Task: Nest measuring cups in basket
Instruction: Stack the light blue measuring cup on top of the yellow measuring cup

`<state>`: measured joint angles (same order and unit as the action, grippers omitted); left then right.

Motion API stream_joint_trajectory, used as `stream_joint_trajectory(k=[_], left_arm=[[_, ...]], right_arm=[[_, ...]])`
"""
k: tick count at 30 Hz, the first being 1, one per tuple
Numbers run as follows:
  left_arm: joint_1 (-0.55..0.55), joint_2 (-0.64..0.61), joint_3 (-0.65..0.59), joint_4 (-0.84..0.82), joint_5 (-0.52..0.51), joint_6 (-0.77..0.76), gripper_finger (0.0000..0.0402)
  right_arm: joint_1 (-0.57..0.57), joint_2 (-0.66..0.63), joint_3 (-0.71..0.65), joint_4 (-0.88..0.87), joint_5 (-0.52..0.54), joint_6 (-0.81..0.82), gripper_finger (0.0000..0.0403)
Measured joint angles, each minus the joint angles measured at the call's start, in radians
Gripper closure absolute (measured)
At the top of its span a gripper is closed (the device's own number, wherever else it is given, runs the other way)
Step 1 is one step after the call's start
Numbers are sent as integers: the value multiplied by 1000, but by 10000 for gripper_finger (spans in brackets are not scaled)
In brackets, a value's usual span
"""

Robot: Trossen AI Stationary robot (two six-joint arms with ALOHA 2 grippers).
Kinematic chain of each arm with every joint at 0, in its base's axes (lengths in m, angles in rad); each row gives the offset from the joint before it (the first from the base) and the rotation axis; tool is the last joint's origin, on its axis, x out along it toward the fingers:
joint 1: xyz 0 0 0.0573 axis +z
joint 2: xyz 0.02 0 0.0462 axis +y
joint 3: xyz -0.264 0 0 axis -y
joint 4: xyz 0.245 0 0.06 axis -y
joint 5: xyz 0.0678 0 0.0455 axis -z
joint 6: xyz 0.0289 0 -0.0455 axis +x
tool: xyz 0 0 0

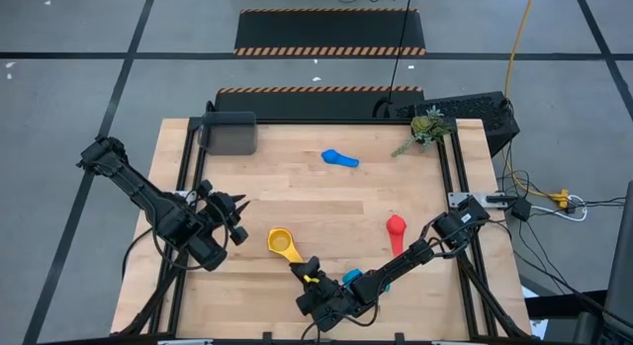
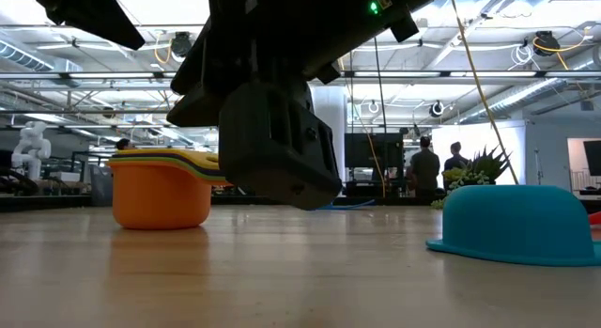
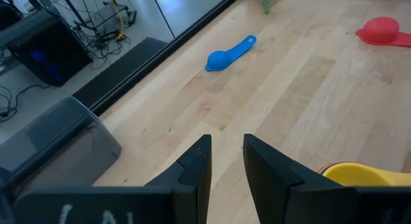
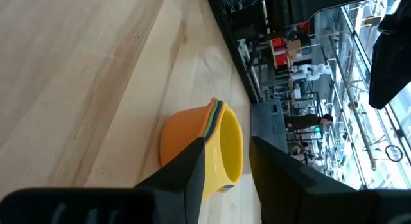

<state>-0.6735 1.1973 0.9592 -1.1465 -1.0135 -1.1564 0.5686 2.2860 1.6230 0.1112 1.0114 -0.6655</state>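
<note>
Grey basket (image 1: pixel 228 133): smooth, rounded bin at the table's far left corner; contents cannot be told.
Left gripper (image 1: pixel 237 217): between basket and stack, jaws narrowly parted, holding nothing.
Nested stack (image 1: pixel 284 244): orange cup outermost, yellow inside, near-side of basket.
Right gripper (image 1: pixel 306 269): just beside the stack, jaws slightly apart.
Blue cup (image 1: pixel 339 158): right of basket.
Red cup (image 1: pixel 396 227): farther right.

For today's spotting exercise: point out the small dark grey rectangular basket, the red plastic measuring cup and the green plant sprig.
Dark grey rectangular basket (image 1: pixel 228 133), high view, its floor.
Red plastic measuring cup (image 1: pixel 396 226), high view, its bowl.
Green plant sprig (image 1: pixel 427 129), high view, its leafy head.
</note>
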Motion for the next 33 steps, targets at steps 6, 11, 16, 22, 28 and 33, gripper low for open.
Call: stream_joint_trajectory(k=[6,11,16,22,28,33], left_arm=[[0,0,0,0,0,0,309],[0,0,0,0,0,0,309],[0,0,0,0,12,1,309],[0,0,0,0,20,1,309],[0,0,0,3,21,1,309],[0,-1,0,35,21,27,309]], right_arm=[[0,-1,0,0,3,-8,286],[2,-13,0,1,5,-11,286],[6,-40,0,-14,5,6,286],[17,-85,0,-28,6,48,286],[30,-131,0,-95,5,85,286],[43,-175,0,-179,2,147,286]])
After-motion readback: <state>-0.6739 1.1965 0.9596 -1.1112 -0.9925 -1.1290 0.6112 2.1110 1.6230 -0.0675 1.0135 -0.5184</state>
